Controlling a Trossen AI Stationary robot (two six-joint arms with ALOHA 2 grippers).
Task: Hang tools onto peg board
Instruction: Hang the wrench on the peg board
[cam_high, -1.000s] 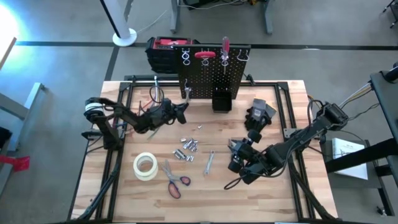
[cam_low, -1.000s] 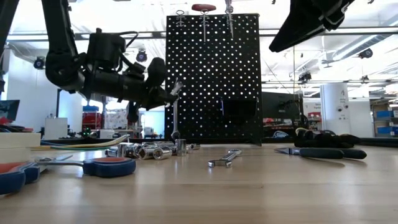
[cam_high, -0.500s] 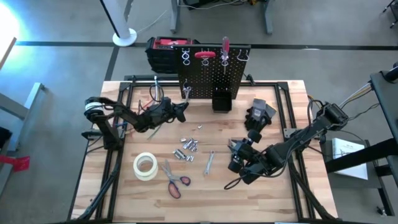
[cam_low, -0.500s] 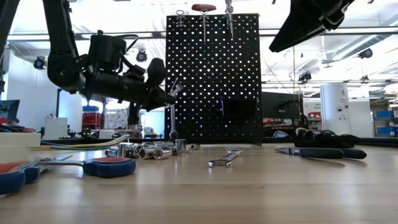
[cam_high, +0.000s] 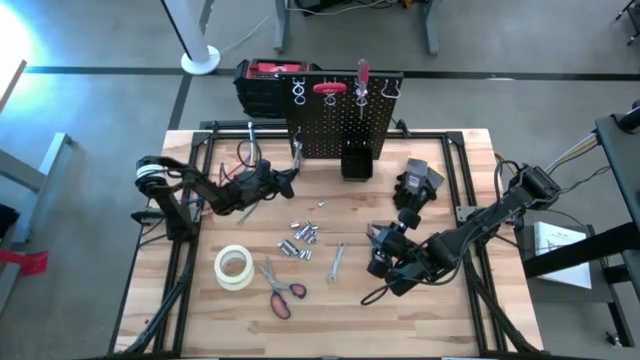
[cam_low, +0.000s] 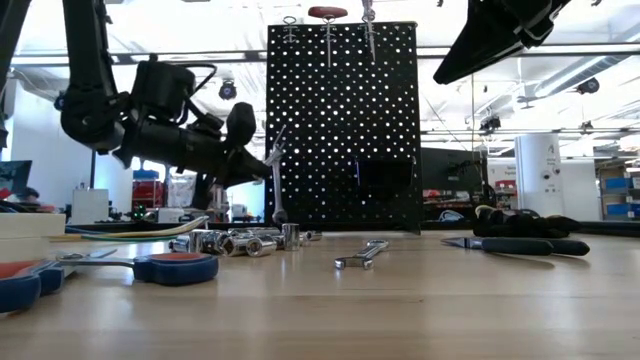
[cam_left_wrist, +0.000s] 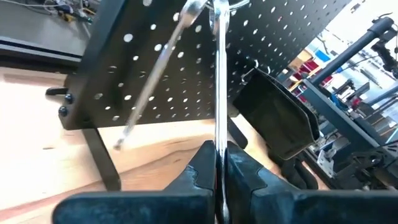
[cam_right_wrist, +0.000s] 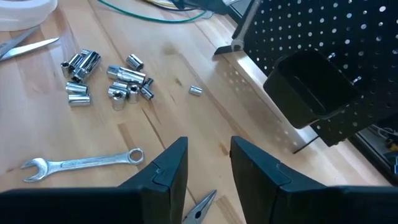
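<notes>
My left gripper (cam_high: 284, 178) is shut on a slim silver wrench (cam_low: 278, 175) just in front of the left side of the upright black peg board (cam_high: 345, 125). A red-handled tool (cam_high: 330, 88) and a red-handled screwdriver (cam_high: 363, 72) hang along the board's top, and a small black bin (cam_high: 355, 162) hangs on its face. My right gripper (cam_right_wrist: 208, 163) hovers open above the near right of the table with nothing between its fingers. On the table lie a second wrench (cam_high: 337, 260), several silver sockets (cam_high: 300, 236), red-handled scissors (cam_high: 281, 290) and black-handled pliers (cam_low: 515, 243). My left gripper pinches the wrench's thin shaft (cam_left_wrist: 219, 134) between its two fingers, at about its middle. The fingers (cam_low: 255, 160) come nearly level from the table's left and lie across the shaft. The wrench stands almost upright, ring end (cam_low: 278, 214) down, close in front of the peg board.
A white tape roll (cam_high: 234, 266) lies near the left front beside the scissors. A black glove (cam_high: 415, 185) lies right of the bin. A red-and-black toolbox (cam_high: 262, 85) stands behind the board. Cables (cam_high: 245, 152) run at the far left.
My left gripper has rolled a little and eased toward the table's left edge, still shut on the wrench, whose tilt has shifted with it in front of the peg board.
</notes>
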